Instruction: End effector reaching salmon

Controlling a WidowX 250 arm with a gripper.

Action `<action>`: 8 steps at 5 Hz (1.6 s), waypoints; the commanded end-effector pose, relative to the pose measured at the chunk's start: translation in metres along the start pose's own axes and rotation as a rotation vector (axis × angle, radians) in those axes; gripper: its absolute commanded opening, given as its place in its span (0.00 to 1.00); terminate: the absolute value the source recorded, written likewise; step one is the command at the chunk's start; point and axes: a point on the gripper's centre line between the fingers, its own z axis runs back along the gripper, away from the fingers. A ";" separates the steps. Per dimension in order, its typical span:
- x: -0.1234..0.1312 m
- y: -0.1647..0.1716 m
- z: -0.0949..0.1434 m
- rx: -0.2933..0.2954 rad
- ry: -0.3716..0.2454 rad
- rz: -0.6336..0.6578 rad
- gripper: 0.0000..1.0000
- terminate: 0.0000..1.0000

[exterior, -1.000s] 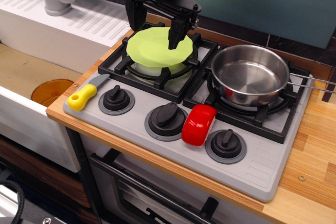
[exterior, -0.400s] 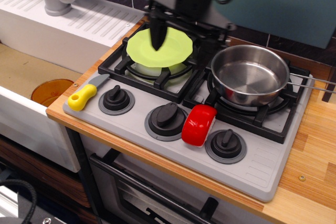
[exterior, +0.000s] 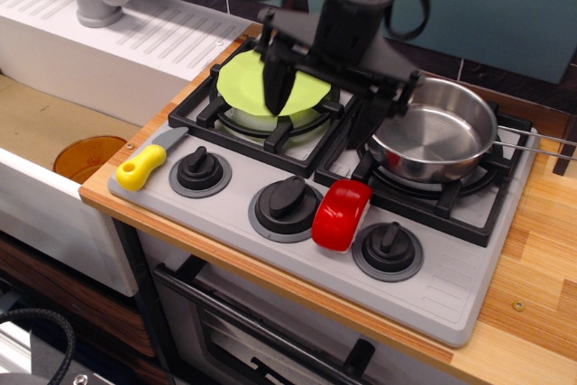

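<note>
Observation.image shows a grey toy stove [exterior: 469, 295] filling mid-frame. Above its burners, upper centre, hangs the black end effector [exterior: 323, 119], its two pointed fingers spread wide apart with nothing between them. Lower centre, on the knob panel between two black knobs, lies the salmon [exterior: 342, 215]: glossy red, rounded, arched.

A single fixed view looks down at a slant from above and in front of the counter [exterior: 532, 313], near its front edge, close in and facing the back wall, taking in the toy stove [exterior: 451, 286] and the sink [exterior: 54, 123] beyond the counter's left edge.
</note>
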 end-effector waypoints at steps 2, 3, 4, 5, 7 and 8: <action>-0.017 -0.018 -0.008 -0.068 -0.098 0.040 1.00 0.00; -0.017 -0.023 -0.014 -0.072 -0.115 0.053 1.00 0.00; -0.015 -0.018 -0.023 -0.092 -0.123 0.035 1.00 0.00; -0.014 -0.018 -0.029 -0.104 -0.127 0.033 1.00 0.00; -0.016 -0.017 -0.047 -0.140 -0.127 0.026 1.00 0.00; -0.017 -0.019 -0.056 -0.150 -0.120 0.036 1.00 0.00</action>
